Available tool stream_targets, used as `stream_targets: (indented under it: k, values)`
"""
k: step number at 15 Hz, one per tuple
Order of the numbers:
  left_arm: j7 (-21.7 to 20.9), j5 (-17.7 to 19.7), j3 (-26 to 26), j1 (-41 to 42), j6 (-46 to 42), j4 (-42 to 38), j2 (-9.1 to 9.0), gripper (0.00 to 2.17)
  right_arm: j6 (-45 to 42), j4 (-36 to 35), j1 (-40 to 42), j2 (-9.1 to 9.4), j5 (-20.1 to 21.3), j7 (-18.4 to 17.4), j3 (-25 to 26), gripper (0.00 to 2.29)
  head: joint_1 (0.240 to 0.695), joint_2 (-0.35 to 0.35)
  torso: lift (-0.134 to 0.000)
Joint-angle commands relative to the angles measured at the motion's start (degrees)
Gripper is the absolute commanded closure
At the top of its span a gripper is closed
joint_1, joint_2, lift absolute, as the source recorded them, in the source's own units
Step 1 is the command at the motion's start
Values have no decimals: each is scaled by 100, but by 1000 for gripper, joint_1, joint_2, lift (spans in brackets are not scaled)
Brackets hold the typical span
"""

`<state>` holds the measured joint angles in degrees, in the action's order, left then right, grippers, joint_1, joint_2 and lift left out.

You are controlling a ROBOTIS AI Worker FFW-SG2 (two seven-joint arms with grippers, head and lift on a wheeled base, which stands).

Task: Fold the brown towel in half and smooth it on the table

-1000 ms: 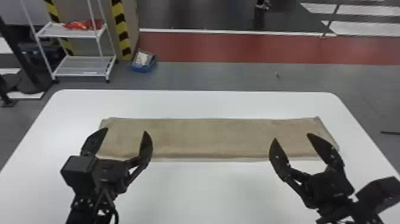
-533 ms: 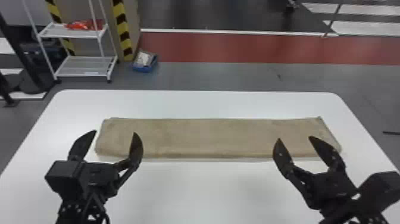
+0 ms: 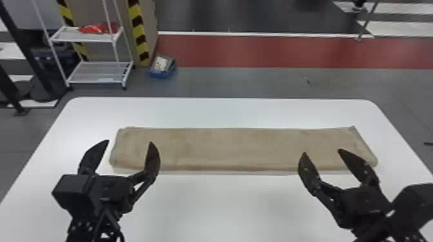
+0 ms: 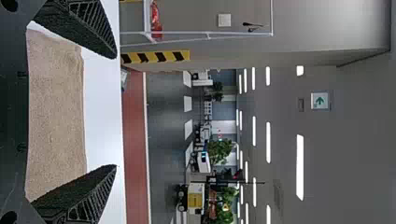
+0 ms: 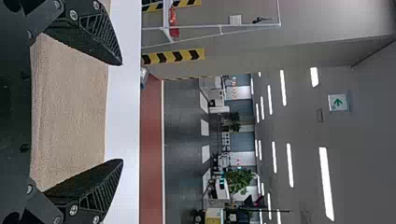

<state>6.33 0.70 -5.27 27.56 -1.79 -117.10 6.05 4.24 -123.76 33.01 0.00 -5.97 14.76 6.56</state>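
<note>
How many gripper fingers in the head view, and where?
4. Two on the left gripper, spread apart at the left end of the brown towel; two on the right gripper, also spread apart, near the towel's right end. None looks hidden.

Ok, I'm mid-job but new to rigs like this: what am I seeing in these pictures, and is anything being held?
It's a robot with two black arms. The head view looks forward and down from its head, so its left gripper shows on the left and its right gripper on the right. The other two views come from cameras on the wrists; they're turned sideways, with each arm's own fingers coming in from the picture's left edge.

On the white table lies the brown towel, a long flat strip running left to right. A layer peeking out along its near edge suggests it is folded. Both grippers are open and hold nothing. Behind the table, on the left, stands a white rack.
</note>
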Motion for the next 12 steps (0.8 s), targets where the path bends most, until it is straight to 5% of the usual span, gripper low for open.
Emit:
stream_targets:
  k: [1, 12]
  values:
    - [0, 0, 8, 48, 0, -68, -8, 39, 11, -25, 3, 5, 0, 9, -6, 171, 695, -29, -120]
    - [0, 9, 35, 48, 0, -68, -17, 39, 11, -25, -23, 5, 9, 53, -6, 167, 695, -24, -120]
